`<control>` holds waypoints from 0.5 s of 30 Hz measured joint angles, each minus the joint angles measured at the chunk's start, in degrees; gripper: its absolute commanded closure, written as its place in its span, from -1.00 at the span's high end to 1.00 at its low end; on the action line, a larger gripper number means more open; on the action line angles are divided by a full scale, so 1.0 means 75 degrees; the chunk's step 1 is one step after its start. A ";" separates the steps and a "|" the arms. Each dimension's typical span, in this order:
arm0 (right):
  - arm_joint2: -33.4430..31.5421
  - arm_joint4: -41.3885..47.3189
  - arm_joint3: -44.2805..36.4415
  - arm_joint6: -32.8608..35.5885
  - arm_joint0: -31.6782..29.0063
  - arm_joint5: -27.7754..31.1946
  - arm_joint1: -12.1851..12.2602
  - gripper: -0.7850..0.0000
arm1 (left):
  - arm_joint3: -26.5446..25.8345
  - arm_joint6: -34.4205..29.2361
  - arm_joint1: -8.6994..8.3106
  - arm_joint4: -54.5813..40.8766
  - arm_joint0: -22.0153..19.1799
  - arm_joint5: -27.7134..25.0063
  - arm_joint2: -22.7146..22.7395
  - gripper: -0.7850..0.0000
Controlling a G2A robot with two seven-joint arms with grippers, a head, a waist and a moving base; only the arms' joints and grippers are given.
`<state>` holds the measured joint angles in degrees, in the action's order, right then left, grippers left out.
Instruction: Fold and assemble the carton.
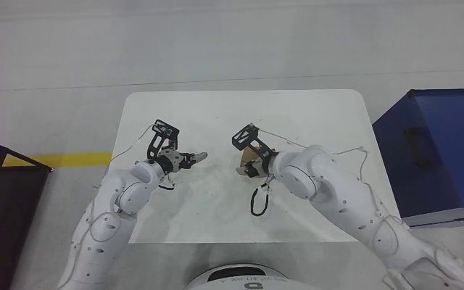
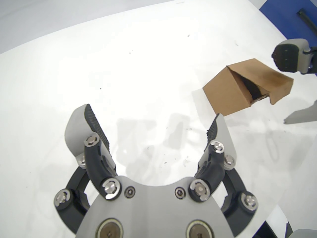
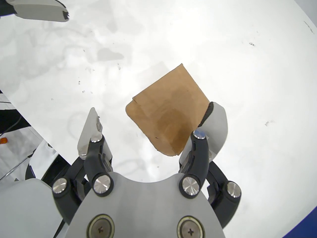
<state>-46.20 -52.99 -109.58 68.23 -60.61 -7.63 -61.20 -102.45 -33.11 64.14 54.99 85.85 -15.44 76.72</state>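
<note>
Both pairs of jaws stood wide. The left jaws hung empty over the white bench (image 1: 217,109), left of the carton (image 1: 250,154) and apart from it. The right jaws sat astride the carton near the middle of the bench: one finger (image 3: 215,117) was just off the carton's edge, while the other finger (image 3: 89,127) stood clear of it.

In the top view the carton was little more than a brown scrap between the right arm's fingers. The right wrist view gave it as a flat, stained brown panel with one rounded corner. The left wrist view showed what that panel hid: a folded body resting on the bench, with a slanted gap in its side, dark within. A blue bin (image 1: 428,145) stood to the right of the bench.
</note>
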 measured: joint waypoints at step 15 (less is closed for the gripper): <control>0.0640 -0.0995 0.0398 0.1114 0.0708 -0.0463 -0.0321 -0.10 | 0.0062 0.0157 -0.0018 0.0018 -0.0032 -0.0007 0.0000 1.00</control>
<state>-41.41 -60.45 -106.59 76.59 -55.30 -11.10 -63.60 -101.99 -31.93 64.01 55.12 85.61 -15.49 76.72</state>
